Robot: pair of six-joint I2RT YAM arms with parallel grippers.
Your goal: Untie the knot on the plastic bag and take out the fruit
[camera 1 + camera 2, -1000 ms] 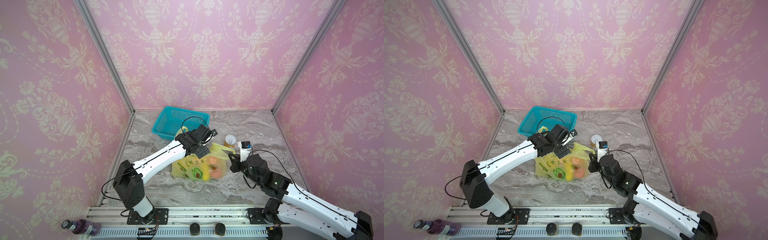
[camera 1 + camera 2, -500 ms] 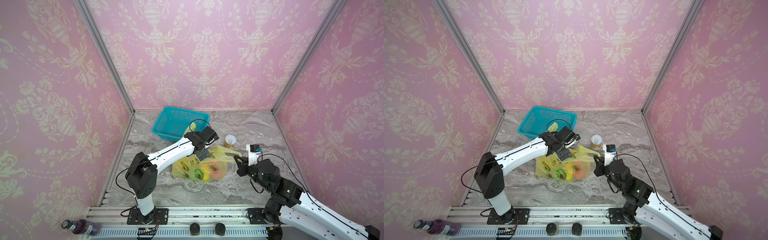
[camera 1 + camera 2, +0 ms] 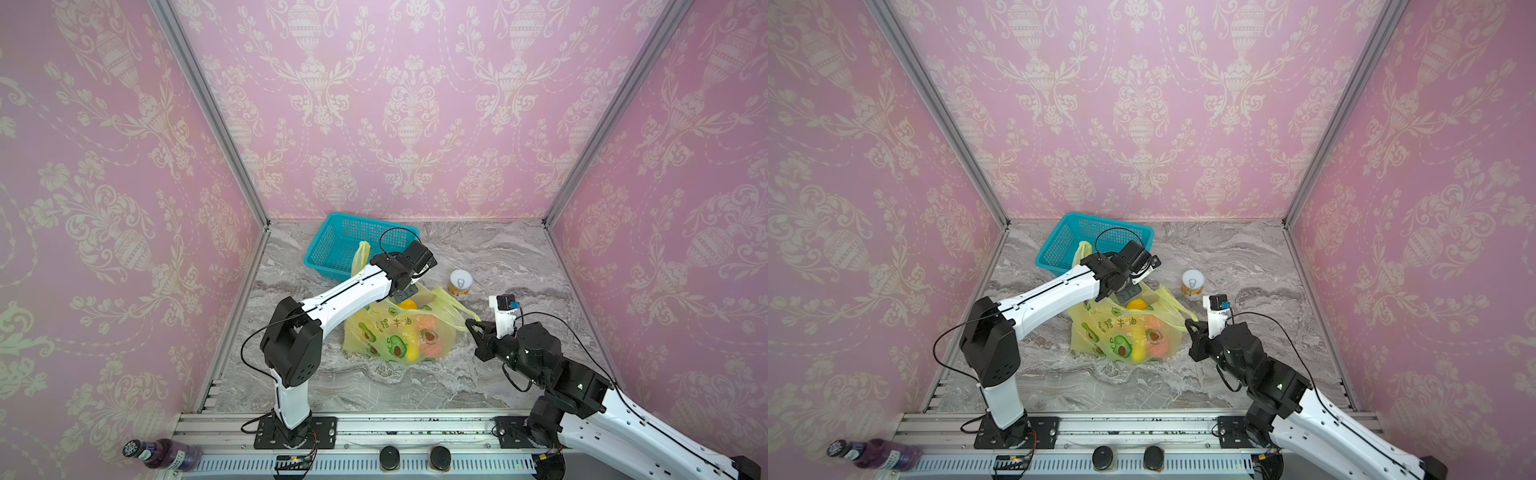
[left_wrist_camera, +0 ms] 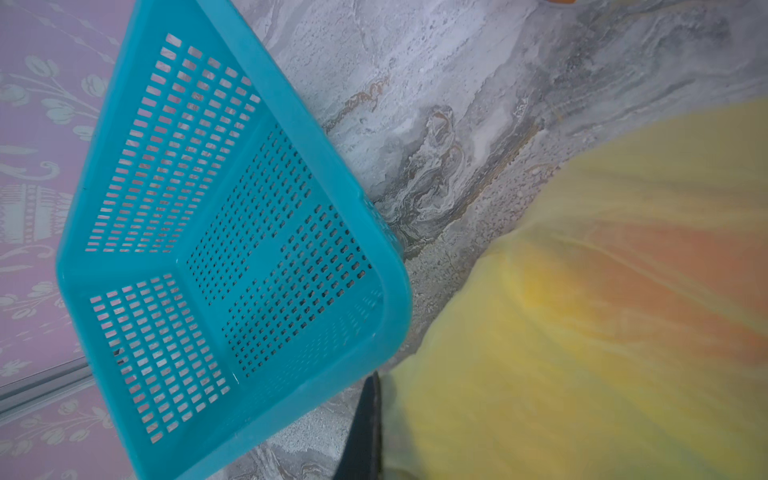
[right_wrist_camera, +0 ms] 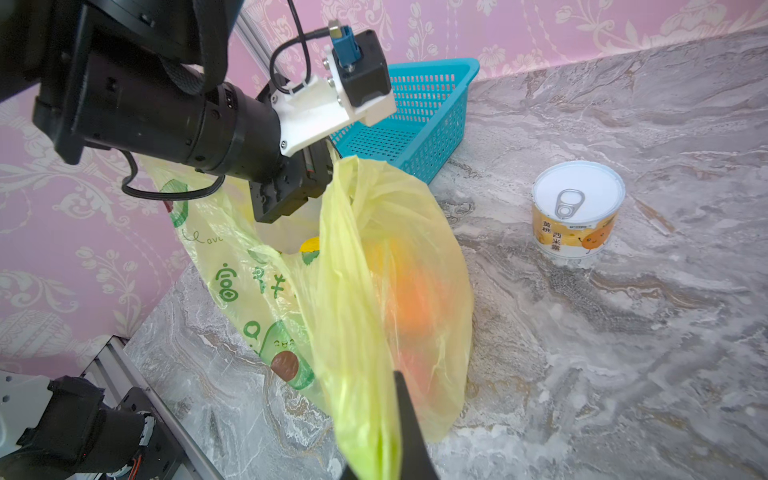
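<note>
The left arm reaches forward across the middle with its wrist bent down. The left gripper (image 3: 404, 294) is closed, its tips seemingly pinching the rim of the plastic bag (image 3: 376, 328). The right arm lies low, and the right gripper (image 3: 473, 323), pointing inward, is clamped on the bag's strap.

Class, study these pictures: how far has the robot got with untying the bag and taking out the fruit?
Done: no knot shows; the bag gapes open. In hand: right gripper holds one handle taut, left gripper pinches the bag's mouth. Left: all visible fruit is inside; basket empty.
</note>
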